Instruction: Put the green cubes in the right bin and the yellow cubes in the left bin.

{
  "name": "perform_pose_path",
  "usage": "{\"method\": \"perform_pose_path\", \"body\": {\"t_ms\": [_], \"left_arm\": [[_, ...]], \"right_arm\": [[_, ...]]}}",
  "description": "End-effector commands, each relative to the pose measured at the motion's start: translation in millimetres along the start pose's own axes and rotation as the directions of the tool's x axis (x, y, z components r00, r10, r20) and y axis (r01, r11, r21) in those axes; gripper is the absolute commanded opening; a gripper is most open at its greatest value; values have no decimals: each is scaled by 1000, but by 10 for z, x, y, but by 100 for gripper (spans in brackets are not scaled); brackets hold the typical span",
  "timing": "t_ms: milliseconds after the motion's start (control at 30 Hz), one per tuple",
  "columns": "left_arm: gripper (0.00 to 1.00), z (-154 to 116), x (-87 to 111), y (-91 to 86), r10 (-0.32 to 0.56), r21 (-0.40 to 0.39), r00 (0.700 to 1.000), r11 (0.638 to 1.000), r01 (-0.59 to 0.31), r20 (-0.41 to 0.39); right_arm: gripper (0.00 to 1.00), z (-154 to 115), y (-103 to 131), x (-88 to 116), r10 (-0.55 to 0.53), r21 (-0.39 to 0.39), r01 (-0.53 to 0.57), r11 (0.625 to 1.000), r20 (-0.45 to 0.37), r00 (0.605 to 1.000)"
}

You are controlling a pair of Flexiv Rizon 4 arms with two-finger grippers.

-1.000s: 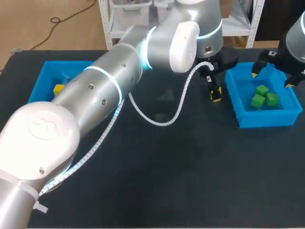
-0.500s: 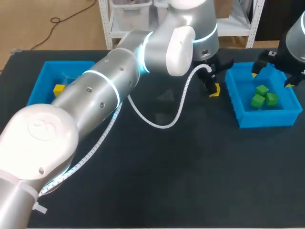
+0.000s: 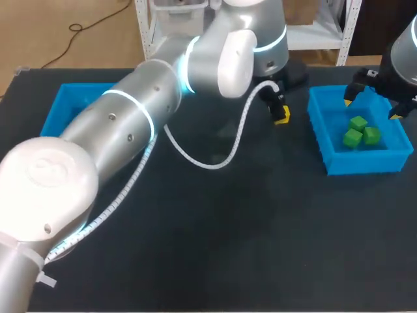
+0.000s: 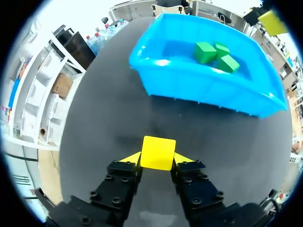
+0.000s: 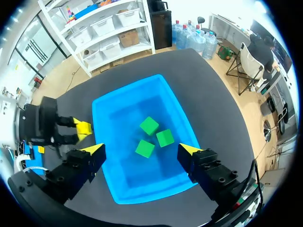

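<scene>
1. Head view: the right bin sits at the right of the frame with three green cubes bunched together on its floor.
2. The left bin is at the upper left. My left arm crosses over it, so I cannot see what it holds.
3. My left hand is at the upper middle, left of the right bin and apart from it, pinching a yellow cube.
4. A white coiled cable sags from that arm over the dark table.
5. My right hand hangs over the far end of the right bin, fingers spread.
6. Left wrist view: the yellow cube sits between the left hand's two fingers, with both yellow tips pressed to its sides.
7. Ahead of it, across bare table, is the right bin with the three green cubes inside.
8. A yellow fingertip of my other hand shows beyond the bin.
9. Right wrist view: the right hand is spread wide and holds nothing. The right bin lies under it, with the green cubes clustered mid-floor.
10. Beside the bin, outside its wall, the left hand grips the yellow cube.
</scene>
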State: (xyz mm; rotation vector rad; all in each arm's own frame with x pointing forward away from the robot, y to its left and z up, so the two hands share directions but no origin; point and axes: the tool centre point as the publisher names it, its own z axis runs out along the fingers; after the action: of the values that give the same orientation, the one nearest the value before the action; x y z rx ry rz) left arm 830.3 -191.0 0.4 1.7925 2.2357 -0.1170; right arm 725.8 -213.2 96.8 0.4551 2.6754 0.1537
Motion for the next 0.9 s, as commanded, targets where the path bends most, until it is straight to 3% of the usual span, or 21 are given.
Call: {"method": "perform_pose_path", "body": {"t_ms": [33, 233, 500, 667, 900], "left_arm": [[0, -419, 172, 62, -21, -14, 999, 1000, 21, -29], [0, -1028, 703, 149, -81, -54, 994, 996, 77, -79], [0, -1853, 1667, 313, -261, -119, 965, 959, 256, -27], [0, -2199, 2415, 461, -409, -185, 913, 897, 402, 0], [0, -2375, 3311, 554, -590, -250, 807, 778, 576, 21]], "right_arm": [[100, -5, -9, 19, 1, 0, -1, 1000, 7, 1000], [100, -5, -9, 19, 1, 0, -1, 1000, 7, 1000], [100, -5, -9, 19, 1, 0, -1, 1000, 7, 1000], [100, -5, -9, 19, 1, 0, -1, 1000, 7, 1000], [100, -5, -9, 19, 1, 0, -1, 1000, 7, 1000]]}}
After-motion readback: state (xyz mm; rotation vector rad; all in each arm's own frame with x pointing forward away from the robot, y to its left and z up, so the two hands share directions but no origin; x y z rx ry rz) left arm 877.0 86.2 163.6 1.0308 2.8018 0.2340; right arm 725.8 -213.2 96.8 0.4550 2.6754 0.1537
